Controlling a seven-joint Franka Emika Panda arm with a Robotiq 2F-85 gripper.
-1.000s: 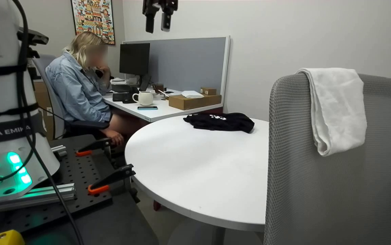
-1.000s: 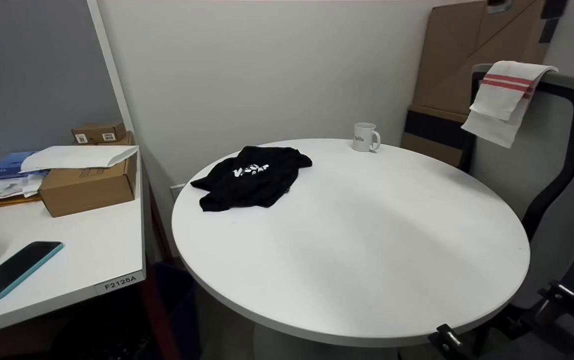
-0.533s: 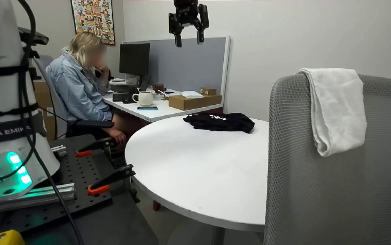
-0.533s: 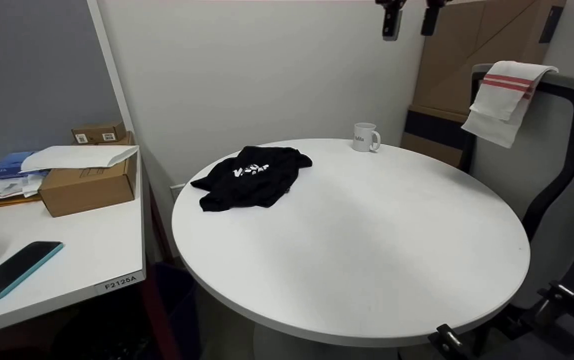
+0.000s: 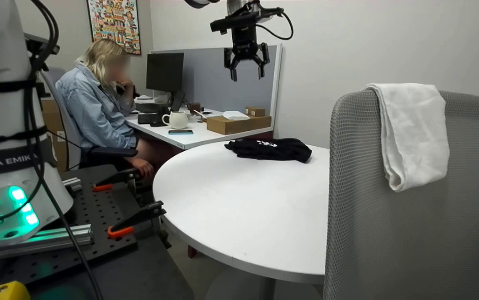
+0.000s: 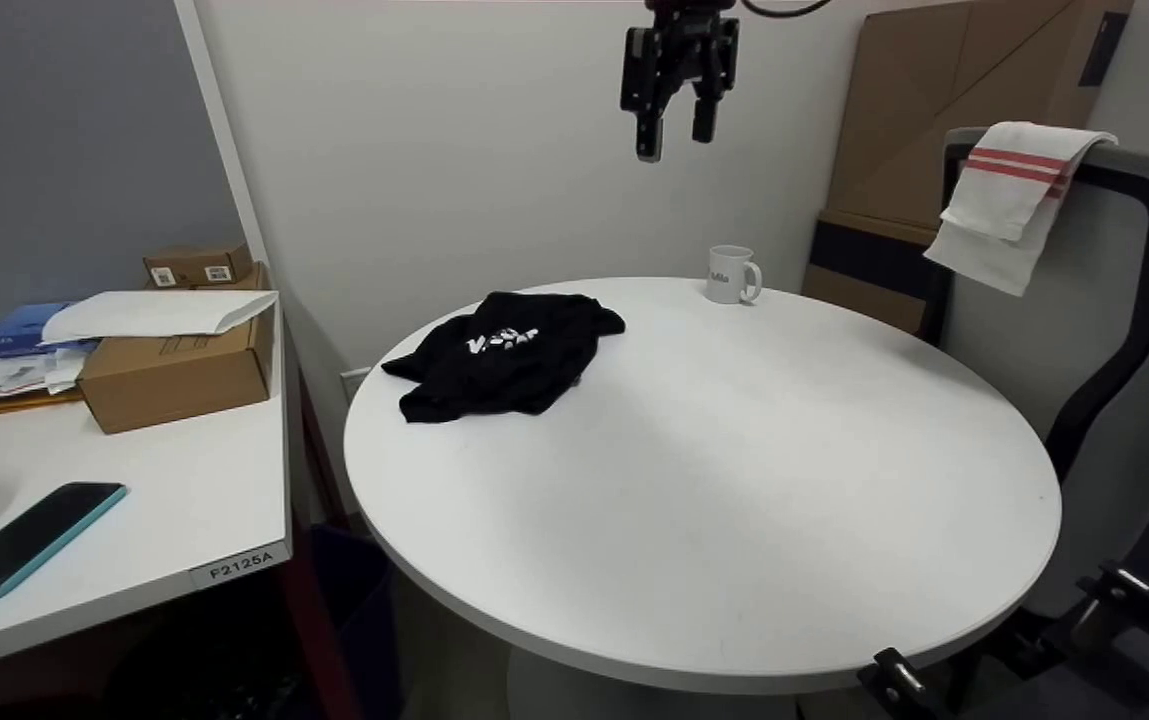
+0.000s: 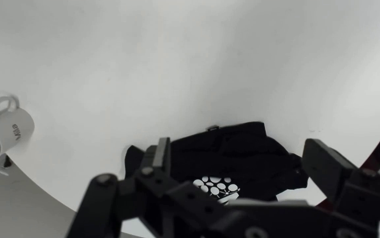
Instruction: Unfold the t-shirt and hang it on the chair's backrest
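Observation:
The black t-shirt lies crumpled and folded on the round white table, with a white print on top, in both exterior views (image 5: 270,151) (image 6: 514,370) and in the wrist view (image 7: 223,148). My gripper (image 5: 247,78) is open and empty, fingers pointing down, well above the table; it also shows in an exterior view (image 6: 676,147). In the wrist view the t-shirt appears partly behind the open fingers (image 7: 236,147). The chair's grey mesh backrest (image 5: 410,237) stands at the table's edge and also shows in an exterior view (image 6: 1034,360).
A white towel (image 5: 416,137) with red stripes (image 6: 1019,165) hangs over the backrest. A white mug (image 6: 727,275) stands near the table's rim. A desk (image 5: 156,127) with boxes adjoins the table. A person (image 5: 97,100) sits at the desk. Clamps (image 5: 139,218) sit beside the robot base.
My open gripper has come down and moved towards the t-shirt's side of the table, rightward in one exterior picture and leftward in another. The t-shirt, towel and chair have not moved.

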